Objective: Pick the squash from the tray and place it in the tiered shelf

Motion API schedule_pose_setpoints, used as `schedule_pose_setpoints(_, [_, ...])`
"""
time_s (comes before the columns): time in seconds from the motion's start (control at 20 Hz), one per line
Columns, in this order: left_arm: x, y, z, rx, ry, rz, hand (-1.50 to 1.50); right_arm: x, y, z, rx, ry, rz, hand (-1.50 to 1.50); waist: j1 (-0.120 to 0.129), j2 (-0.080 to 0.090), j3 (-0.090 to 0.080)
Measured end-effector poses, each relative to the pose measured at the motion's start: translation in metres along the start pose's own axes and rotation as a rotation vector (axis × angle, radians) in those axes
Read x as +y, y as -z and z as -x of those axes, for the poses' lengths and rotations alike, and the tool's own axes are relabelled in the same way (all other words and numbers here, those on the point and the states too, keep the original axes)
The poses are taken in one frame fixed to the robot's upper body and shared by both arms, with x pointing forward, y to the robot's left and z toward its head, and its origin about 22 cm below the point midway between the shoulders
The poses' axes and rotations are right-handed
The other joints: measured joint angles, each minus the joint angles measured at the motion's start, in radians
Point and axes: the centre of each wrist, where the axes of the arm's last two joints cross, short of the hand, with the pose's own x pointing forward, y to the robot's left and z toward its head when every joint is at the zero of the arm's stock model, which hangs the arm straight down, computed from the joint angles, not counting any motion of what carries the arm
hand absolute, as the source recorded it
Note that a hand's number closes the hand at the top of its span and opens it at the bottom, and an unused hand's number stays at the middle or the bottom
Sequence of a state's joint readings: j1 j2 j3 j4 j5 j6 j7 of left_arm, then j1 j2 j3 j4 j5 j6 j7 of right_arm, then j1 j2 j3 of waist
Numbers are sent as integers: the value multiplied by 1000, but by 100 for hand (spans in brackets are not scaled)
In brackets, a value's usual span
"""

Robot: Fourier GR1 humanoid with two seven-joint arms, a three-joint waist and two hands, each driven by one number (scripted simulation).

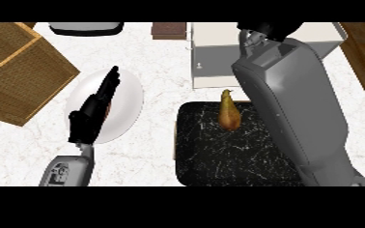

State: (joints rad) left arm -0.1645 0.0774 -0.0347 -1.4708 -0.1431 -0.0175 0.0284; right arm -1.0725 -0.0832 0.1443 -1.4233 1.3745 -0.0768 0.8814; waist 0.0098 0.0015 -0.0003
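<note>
A white plate (128,96) is lying on the pale marble counter (157,72) at the left of the view, and a woven brown box (28,72) is sitting just beside it, turned at an angle and running off the left edge. Along the far edge, a flat light grey object with a dark rim (85,28) is resting, with a small dark brown block (170,30) standing near it, to its right

One squash (228,112), one black tray (235,162), one white plate (128,96), two hands (95,110) (267,30)
</note>
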Motion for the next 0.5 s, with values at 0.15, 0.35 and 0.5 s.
schedule_pose_setpoints(0.15, [-1,-4,-1,4,2,-3,0,10,1,8,21,9,10,150,-1,-1,0])
schedule_pose_setpoints(0.35, [-2,1,-2,5,4,4,0,15,10,18,67,204,40,150,3,4,1])
schedule_pose_setpoints(0.5, [3,3,0,2,4,1,0,27,18,38,79,268,46,150,2,3,0])
